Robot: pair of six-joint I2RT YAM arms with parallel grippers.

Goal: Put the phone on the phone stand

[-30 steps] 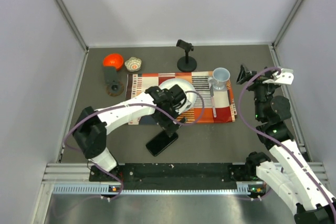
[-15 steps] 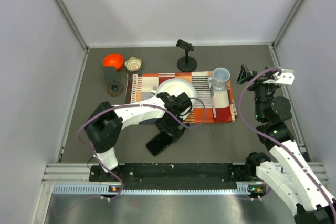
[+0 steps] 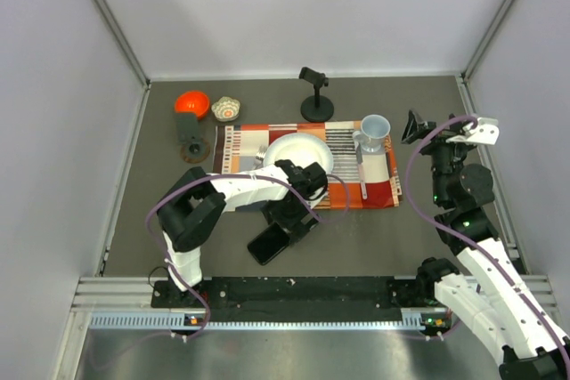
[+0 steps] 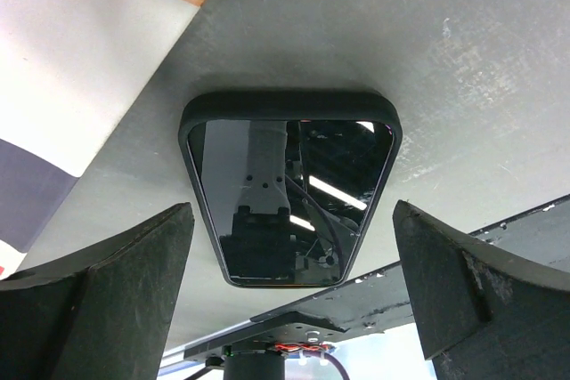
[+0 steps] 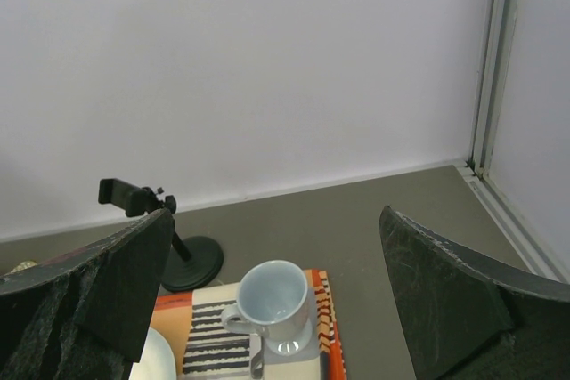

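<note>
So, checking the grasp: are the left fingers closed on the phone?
No, both fingers stand wide apart with visible gaps to the phone lying between them.

**Top external view:** taken from above and behind the arm bases, facing down on the whole desk point(image 3: 374, 238) from afar.

**Left wrist view:** taken very near the desk, looking down along the left tool point(image 4: 291, 211), whose spread fingers frame the phone point(image 4: 289, 193) (the wrist is mirrored in its screen).

**Right wrist view:** taken from higher up at the right side, facing the far wall between the spread fingers of the right tool point(image 5: 274, 215).

**Shared parts:** the phone and a placemat point(image 4: 80, 68) edge are shared by the top and left wrist views. The mug point(image 5: 274, 295) and clamp post point(image 5: 198, 273) are shared by the top and right wrist views.
</note>
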